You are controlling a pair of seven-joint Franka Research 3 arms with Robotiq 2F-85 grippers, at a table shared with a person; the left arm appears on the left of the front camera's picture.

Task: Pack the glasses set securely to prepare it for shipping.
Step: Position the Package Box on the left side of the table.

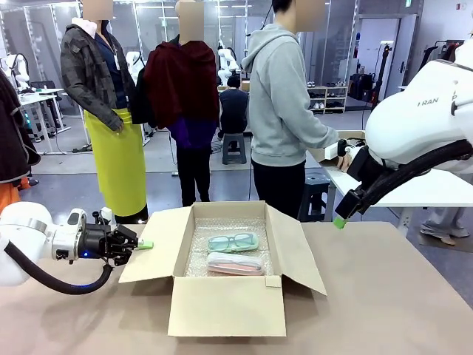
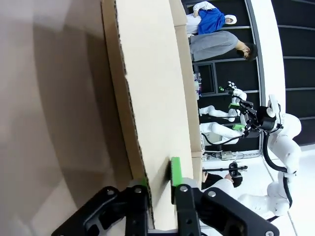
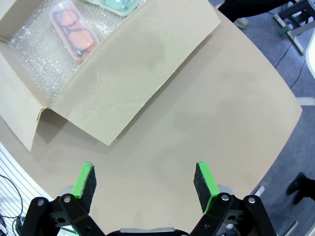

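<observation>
Pinched between the left gripper [image 1: 139, 244] pads, the cardboard box's left flap [image 1: 151, 248] is held for folding over the two glasses cases [image 1: 233, 253], while the right gripper [image 3: 146, 184] is kept wide open and empty above the table [image 3: 236, 113]

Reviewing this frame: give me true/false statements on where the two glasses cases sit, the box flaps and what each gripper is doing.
1. Both cases lie inside the cardboard box. True: the mint-green case and the pink case rest on the bubble wrap.
2. The left gripper is shut on the box's left flap. True.
3. The right gripper holds the pink case. False: its jaws stand open over the table, holding nothing.
4. The box flaps are folded shut. False: all are open.
</observation>
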